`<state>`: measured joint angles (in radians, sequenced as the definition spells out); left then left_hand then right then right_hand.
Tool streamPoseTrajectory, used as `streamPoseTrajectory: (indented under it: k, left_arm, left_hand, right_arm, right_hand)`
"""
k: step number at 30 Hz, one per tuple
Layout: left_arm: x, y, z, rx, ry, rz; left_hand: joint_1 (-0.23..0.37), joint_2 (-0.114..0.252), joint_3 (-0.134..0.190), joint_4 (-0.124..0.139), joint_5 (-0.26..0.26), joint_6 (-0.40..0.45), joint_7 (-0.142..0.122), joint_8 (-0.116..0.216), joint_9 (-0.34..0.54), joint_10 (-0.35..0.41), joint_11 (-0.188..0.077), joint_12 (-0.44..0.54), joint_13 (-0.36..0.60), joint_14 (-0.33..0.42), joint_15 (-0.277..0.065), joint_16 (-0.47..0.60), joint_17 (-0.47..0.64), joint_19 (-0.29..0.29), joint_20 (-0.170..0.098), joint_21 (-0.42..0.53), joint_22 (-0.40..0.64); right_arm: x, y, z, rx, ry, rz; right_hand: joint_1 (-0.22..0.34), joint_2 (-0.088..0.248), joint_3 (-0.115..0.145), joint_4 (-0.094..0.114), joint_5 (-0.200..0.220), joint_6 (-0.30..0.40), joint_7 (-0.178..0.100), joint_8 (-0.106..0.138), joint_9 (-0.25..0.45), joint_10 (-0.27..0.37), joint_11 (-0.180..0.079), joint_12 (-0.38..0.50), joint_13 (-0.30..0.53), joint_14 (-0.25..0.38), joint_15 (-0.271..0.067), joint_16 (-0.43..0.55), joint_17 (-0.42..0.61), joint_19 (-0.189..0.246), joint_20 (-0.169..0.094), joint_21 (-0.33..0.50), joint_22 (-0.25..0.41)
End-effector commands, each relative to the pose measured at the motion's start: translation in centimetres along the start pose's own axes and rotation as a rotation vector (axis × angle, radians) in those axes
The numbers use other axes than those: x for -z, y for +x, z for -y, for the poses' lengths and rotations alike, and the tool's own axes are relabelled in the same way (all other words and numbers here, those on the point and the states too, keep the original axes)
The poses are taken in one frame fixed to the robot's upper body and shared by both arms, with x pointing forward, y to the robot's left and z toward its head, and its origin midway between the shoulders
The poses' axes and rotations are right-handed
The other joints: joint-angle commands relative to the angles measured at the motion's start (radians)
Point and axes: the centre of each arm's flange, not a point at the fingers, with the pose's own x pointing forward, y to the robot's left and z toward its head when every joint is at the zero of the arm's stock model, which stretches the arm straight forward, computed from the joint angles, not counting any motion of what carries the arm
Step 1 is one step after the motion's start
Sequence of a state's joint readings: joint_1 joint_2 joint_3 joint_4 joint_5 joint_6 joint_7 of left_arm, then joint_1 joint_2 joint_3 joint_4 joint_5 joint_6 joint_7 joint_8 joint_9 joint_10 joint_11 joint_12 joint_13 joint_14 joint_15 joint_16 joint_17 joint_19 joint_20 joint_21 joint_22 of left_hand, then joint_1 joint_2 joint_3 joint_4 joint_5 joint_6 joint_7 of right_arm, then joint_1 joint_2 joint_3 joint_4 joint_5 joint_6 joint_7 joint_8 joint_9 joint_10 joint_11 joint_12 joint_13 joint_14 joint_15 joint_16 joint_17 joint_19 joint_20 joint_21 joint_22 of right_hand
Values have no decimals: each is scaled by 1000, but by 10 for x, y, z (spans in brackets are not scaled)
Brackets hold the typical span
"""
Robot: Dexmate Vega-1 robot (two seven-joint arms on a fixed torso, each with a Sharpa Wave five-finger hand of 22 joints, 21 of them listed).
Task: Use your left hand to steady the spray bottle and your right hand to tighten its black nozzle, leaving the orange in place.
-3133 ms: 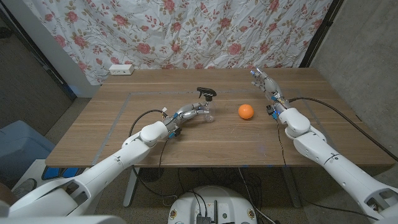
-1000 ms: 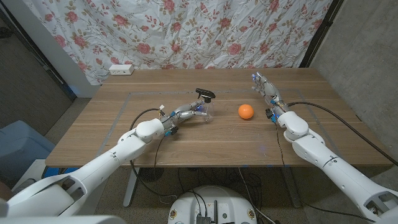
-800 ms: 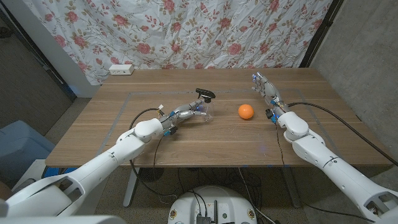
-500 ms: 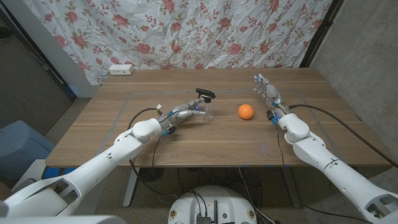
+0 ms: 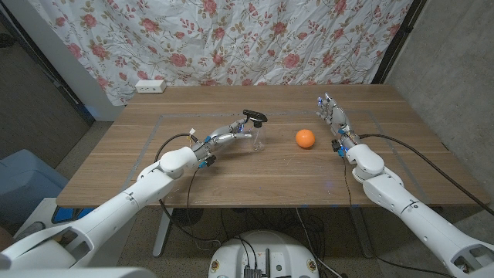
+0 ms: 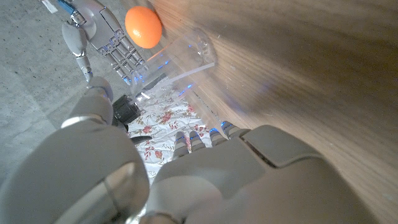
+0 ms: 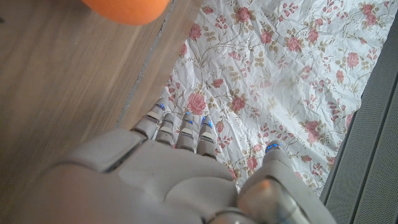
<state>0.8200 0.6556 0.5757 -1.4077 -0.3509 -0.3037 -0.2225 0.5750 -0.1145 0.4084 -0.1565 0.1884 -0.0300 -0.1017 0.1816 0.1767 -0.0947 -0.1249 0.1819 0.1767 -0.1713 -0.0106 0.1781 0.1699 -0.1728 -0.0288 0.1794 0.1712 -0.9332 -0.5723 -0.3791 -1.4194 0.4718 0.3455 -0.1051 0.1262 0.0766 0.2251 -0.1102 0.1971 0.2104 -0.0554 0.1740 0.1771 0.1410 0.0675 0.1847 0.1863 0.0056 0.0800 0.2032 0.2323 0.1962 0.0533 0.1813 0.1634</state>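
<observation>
A clear spray bottle (image 5: pixel 258 137) with a black nozzle (image 5: pixel 255 116) stands upright near the table's middle. My left hand (image 5: pixel 225 137) lies just left of it with fingers stretched toward it and holds nothing. In the left wrist view the bottle (image 6: pixel 177 59) sits a little beyond my left hand (image 6: pixel 205 174). The orange (image 5: pixel 306 138) rests right of the bottle, also seen as the orange (image 6: pixel 143 25) and the orange (image 7: pixel 127 7). My right hand (image 5: pixel 333 116) stands open to the right of the orange, fingers extended, touching nothing; it shows too as the right hand (image 7: pixel 161 180).
A white power strip (image 5: pixel 150 86) lies at the table's back left edge. A floral cloth (image 5: pixel 231 38) hangs behind the table. Black cables (image 5: pixel 401 131) trail from both arms across the wood. Thin lines mark a rectangle on the tabletop.
My left hand opened a little wider beside the bottle and rose slightly with its fingers spread. The bottle still stands on its own. My right hand shifted slightly.
</observation>
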Motion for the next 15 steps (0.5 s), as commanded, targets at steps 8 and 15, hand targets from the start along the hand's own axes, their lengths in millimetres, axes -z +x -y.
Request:
streamPoseTrajectory:
  k: [8, 15]
  left_arm:
    - [6, -19, -17, -69, -94, 66]
    - [9, -22, -27, -97, -112, 90]
  left_hand:
    - [-24, 2, -7, 9, -6, 14, 0, 7, 0, 12, 4, 11, 1, -75, 1, 7, 3, -85, -6, 10, 0]
    - [-37, 5, -10, 13, -7, 19, 0, 8, 0, 14, 2, 12, 1, -71, -2, 8, 3, -74, -8, 13, 0]
  right_arm:
    - [8, 1, -5, 39, 26, -20]
    - [8, 2, -6, 47, 32, -21]
  right_hand:
    - [-20, 1, -3, 14, 3, 0, 7, 6, 0, 6, 10, 7, -1, 8, -1, 10, 4, 7, -6, 2, 3]
    - [-30, 0, -6, 18, 5, 0, 8, 8, 0, 7, 10, 8, -1, 9, 0, 11, 4, 7, -6, 2, 3]
